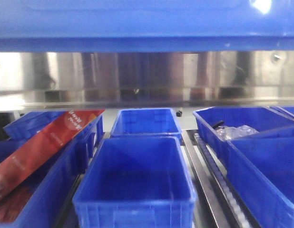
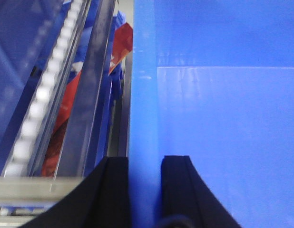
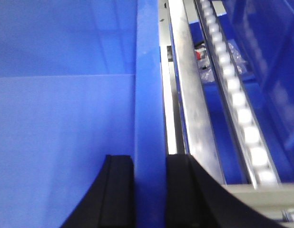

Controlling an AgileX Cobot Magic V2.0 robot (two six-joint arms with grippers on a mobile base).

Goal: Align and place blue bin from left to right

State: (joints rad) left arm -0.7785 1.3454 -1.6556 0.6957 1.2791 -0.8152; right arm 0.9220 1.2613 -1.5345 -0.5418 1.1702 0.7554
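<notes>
As far as I can tell from here, the blue bin (image 1: 147, 19) is held right up close, filling the whole top strip of the front view. Its flat wall and thick rim cut off everything above the stainless steel panel (image 1: 147, 76).

The left gripper (image 2: 145, 161), at the bottom of its wrist view, is pinching the bin's side wall (image 2: 223, 118), with one black finger (image 2: 113, 190) outside and the other inside. Same deal for the right gripper (image 3: 149, 161), which is clamped on the opposite wall (image 3: 61, 118).

Lots of clutter below it, though:
- Dead centre in the front view are two empty crates (image 1: 132, 213), one behind the other.
- The left crate (image 1: 47, 194) at lower left has a long red packet (image 1: 47, 142) lying tilted across it.
- The right crate (image 1: 206, 130) holds clear plastic bags (image 1: 235, 131), and there's another crate in front of that one.

In the left wrist view, a roller track (image 2: 42, 90) and a metal rail (image 2: 87, 95) run up the left side of the frame, just beside the bin's wall. The right wrist view has the same pair on its right side, with the rail (image 3: 190, 95) nearest the bin and the rollers (image 3: 237, 99) further out.
</notes>
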